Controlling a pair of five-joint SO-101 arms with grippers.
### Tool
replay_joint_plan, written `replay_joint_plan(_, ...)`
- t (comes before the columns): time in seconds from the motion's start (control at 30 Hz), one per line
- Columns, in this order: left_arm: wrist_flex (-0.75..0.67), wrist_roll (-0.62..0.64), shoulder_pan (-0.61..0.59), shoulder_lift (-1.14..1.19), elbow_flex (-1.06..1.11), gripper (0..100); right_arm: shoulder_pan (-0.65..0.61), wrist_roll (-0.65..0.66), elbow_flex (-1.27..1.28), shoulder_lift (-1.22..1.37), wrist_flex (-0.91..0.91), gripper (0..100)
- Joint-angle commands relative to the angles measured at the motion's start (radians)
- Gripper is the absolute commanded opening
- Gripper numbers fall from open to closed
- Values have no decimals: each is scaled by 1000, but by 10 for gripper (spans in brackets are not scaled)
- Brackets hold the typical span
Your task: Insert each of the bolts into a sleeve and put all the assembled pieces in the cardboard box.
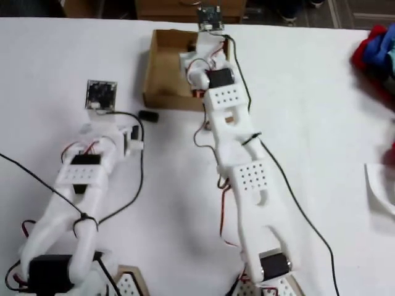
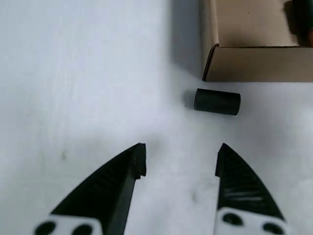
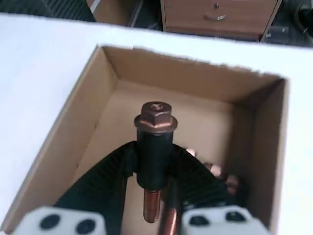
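A black sleeve (image 1: 148, 115) lies on its side on the white table just in front of the cardboard box (image 1: 162, 74). My left gripper (image 1: 133, 137) sits a short way from it, open and empty (image 2: 182, 159), with the sleeve (image 2: 217, 101) ahead of its fingertips and the box corner (image 2: 254, 63) beyond. My right gripper (image 1: 192, 58) hangs over the box interior (image 3: 112, 112). It is shut (image 3: 155, 166) on a black sleeve (image 3: 154, 152) with a copper bolt (image 3: 156, 120) through it, held upright. More copper pieces (image 3: 220, 176) lie on the box floor, partly hidden.
A red and blue cloth (image 1: 376, 46) and a white object (image 1: 379, 188) lie at the table's right edge. Wooden drawers (image 3: 220, 14) stand behind the table. Black cables (image 1: 133, 185) trail beside both arms. Open table spreads left of the box.
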Motion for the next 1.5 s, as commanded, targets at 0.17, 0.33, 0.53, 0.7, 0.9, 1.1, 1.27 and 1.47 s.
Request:
replay_joint_plan(0.17,-18,5,-3,-3,-4,248,-24,-14,63,-25,-28,20)
replay_joint_plan(0.33,-18,5,-3,-3,-4,248,-45,-14,109,-24,-42,20)
replay_joint_plan(0.53,-18,5,-3,-3,-4,248,-50,-15,155,-24,-90,20)
replay_joint_plan(0.7,-18,5,-3,-3,-4,248,-48,-9,173,-21,-91,20)
replay_joint_plan(0.9,-18,5,-3,-3,-2,248,-42,-14,161,25,-87,46)
replay_joint_plan(1.1,-18,3,-3,-3,-2,248,-42,-14,160,22,-87,146)
replay_joint_plan(1.27,-18,3,-3,-3,-2,248,-30,-9,160,-22,-90,98)
replay_joint_plan(1.47,-18,3,-8,-3,-2,248,10,-8,160,-105,-82,26)
